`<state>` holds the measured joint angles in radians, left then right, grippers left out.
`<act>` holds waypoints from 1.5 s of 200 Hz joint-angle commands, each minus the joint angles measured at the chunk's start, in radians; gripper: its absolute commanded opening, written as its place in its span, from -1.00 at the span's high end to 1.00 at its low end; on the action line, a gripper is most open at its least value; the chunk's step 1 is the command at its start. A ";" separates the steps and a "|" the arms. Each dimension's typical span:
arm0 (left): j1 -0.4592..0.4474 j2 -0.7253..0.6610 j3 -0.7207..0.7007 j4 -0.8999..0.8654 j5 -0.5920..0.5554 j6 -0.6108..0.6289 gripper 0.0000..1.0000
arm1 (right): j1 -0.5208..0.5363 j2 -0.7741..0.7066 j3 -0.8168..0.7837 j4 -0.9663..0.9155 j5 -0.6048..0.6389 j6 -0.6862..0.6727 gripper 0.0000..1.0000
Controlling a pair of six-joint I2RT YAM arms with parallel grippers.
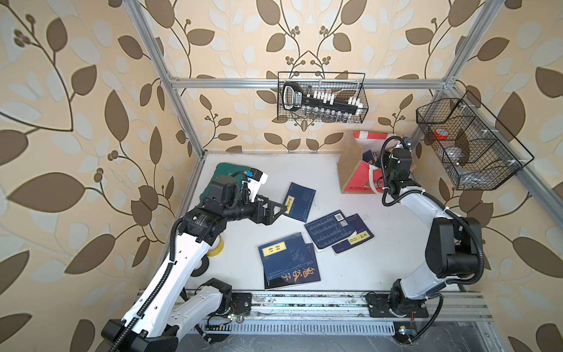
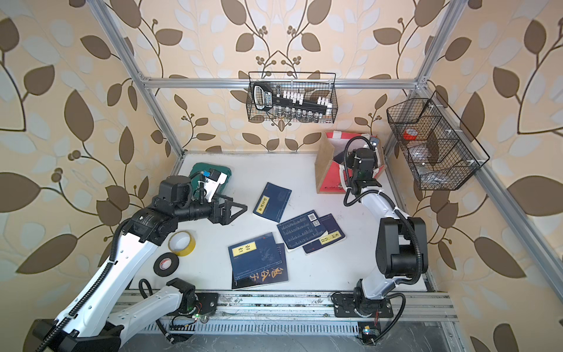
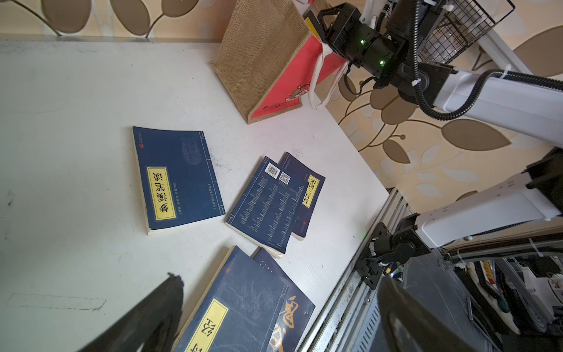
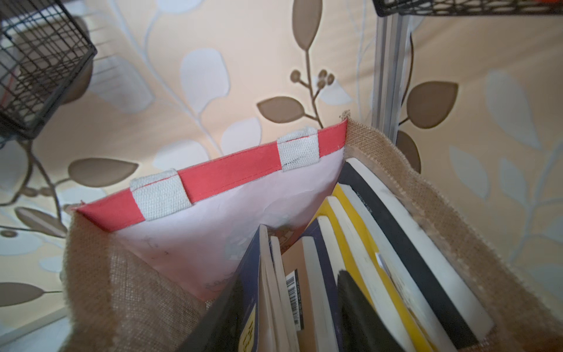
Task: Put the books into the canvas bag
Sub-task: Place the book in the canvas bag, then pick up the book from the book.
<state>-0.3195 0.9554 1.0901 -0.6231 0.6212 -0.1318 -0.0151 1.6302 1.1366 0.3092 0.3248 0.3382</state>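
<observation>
The canvas bag stands at the table's back right, with tan jute sides and a red front. My right gripper reaches down into it, open. A navy book with a yellow label and other book edges stand between its fingers. Several books lean inside the bag. My left gripper is open and empty, hovering beside a single navy book. An overlapping pair of books and a stack of two books lie on the table.
A green tool case lies behind the left arm. Yellow tape and black tape lie at the front left. Wire baskets hang on the back wall and right wall. A metal rail edges the front.
</observation>
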 commanded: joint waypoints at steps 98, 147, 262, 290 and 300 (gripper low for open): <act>0.043 0.092 0.011 0.017 -0.064 -0.073 -0.98 | 0.058 -0.278 -0.027 -0.155 -0.145 -0.003 -0.81; 0.042 0.123 -0.084 0.012 -0.143 -0.266 -0.98 | 0.349 -0.491 -0.188 -0.277 -0.162 -0.072 -0.82; 0.039 -0.033 -0.454 0.015 -0.441 -0.627 -0.98 | 0.790 -0.193 -0.294 -0.373 -0.685 -0.032 -0.82; 0.037 -0.028 -0.528 0.070 -0.421 -0.662 -0.98 | 0.794 -0.078 -0.278 -0.383 -0.717 -0.009 -0.82; 0.036 -0.022 -0.556 0.100 -0.402 -0.664 -0.98 | 0.794 -0.053 -0.281 -0.384 -0.718 -0.008 -0.82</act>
<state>-0.2863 0.9325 0.5762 -0.6022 0.2169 -0.7403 0.7788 1.5303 0.8215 -0.0559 -0.3332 0.3084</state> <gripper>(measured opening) 0.989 0.910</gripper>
